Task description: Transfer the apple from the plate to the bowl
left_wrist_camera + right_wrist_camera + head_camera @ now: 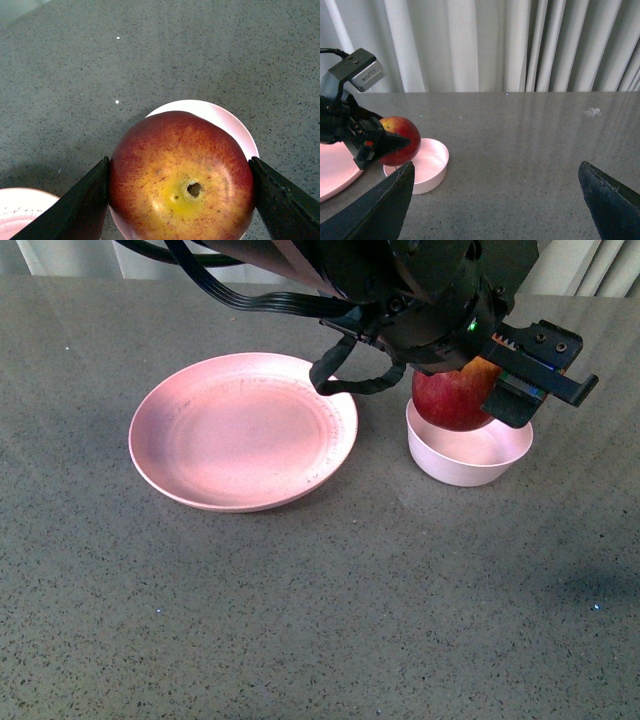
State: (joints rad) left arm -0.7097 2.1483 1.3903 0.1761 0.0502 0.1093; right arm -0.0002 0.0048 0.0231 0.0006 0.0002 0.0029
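Counting from the left in the front view, there is one plate (pixel 150 462), one apple (pixel 448 402) and one bowl (pixel 470 468), all on a grey speckled table (pixel 320 620). The wide pink plate lies bare, faint dark specks scattered near its rim, with nothing on it. A ribbed black cable (pixel 352 382) loops down from the arm and hangs over the plate's far right edge, hiding a little of the rim. Just right of the plate, a narrow gap apart from it, stands the small pale bowl. The apple is off the plate and held over the bowl, its underside down near the rim; whether it touches the bowl's inside cannot be told. The left gripper (pixel 180 192) pinches the apple from two sides, its dark fingers (pixel 87 200) pressed flat against the red skin, and the yellow stem dimple faces the wrist camera. The arm's body hides the apple's top and the bowl's far rim in the front view. The right gripper (pixel 495 210) hangs well to the right of the bowl, above bare table, its jaws spread wide and holding nothing. One small pale scrap (pixel 592 112) lies far off on the table, before a pale pleated curtain (pixel 520 45).
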